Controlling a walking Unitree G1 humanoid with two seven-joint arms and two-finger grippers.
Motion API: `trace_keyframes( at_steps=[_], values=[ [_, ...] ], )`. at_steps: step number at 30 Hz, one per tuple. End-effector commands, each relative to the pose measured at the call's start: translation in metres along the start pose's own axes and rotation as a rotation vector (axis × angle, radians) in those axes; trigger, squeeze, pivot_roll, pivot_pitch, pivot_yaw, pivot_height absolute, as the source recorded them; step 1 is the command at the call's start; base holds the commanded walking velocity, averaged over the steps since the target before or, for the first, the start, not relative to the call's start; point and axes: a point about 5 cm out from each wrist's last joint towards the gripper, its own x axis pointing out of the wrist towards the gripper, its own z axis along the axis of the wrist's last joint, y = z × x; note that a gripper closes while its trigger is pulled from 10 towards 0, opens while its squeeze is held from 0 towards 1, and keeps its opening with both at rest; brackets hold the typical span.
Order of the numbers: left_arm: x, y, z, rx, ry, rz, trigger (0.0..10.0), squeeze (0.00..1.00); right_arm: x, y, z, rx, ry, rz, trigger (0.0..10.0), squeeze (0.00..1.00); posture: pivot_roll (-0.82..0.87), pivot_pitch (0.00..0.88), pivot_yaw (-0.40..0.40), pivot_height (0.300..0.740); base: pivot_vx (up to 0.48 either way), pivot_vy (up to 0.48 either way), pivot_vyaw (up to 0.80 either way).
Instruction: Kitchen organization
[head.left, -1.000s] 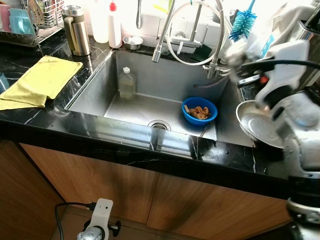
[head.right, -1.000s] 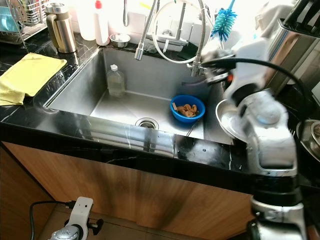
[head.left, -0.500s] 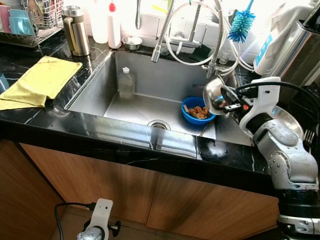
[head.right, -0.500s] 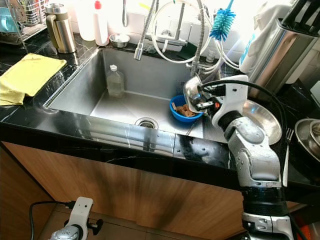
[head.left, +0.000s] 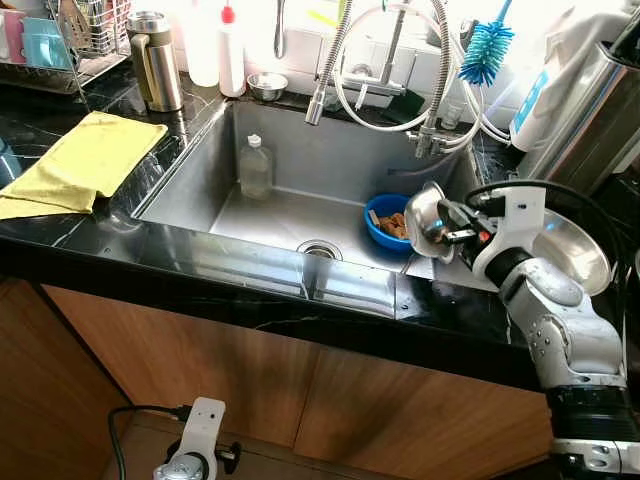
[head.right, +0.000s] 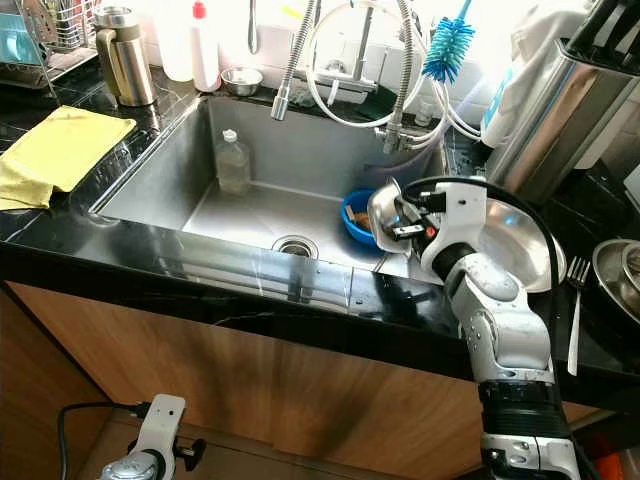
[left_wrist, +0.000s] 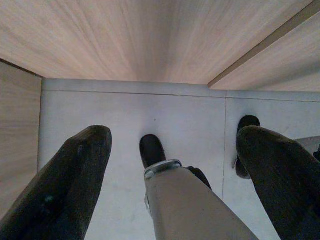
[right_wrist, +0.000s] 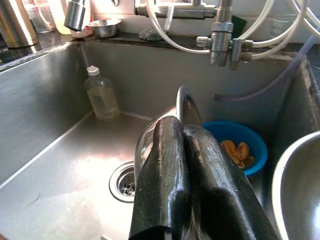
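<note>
Right claw (right_wrist: 187, 165) clamped on steel bowl (head.left: 422, 218) rim, bowl tipped on edge over sink (head.left: 290, 165)

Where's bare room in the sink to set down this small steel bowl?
Free: the steel sink floor between the clear plastic bottle and the round drain. Crowded: the right side, where the right claw holds the small steel bowl beside the blue plastic bowl.

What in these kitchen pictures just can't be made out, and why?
- Blue bowl: the small steel bowl held in the right gripper hides part of it, head views.
- Dish rack: cut off by the frame edge.
- Clear bottle: label too small to read.
</note>
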Motion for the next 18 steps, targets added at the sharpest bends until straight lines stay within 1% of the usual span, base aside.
trace_keyframes(
  at_steps=[1, 18],
  values=[
    [-0.0004, -0.003, -0.0037, 0.011, 0.015, -0.013, 10.0, 0.0, -0.001, -0.0032, 0.0001, -0.001, 0.003, -0.014, 10.0, 0.0, 0.17, 0.071, -0.135, 0.736, 0.0, 0.0, 0.0],
    [-0.0001, -0.0031, -0.0028, 0.012, 0.017, -0.01, 10.0, 0.0, 0.0007, -0.0027, -0.0094, -0.007, 0.043, -0.033, 10.0, 0.0, 0.17, 0.09, -0.138, 0.736, 0.0, 0.0, 0.0]
  ],
)
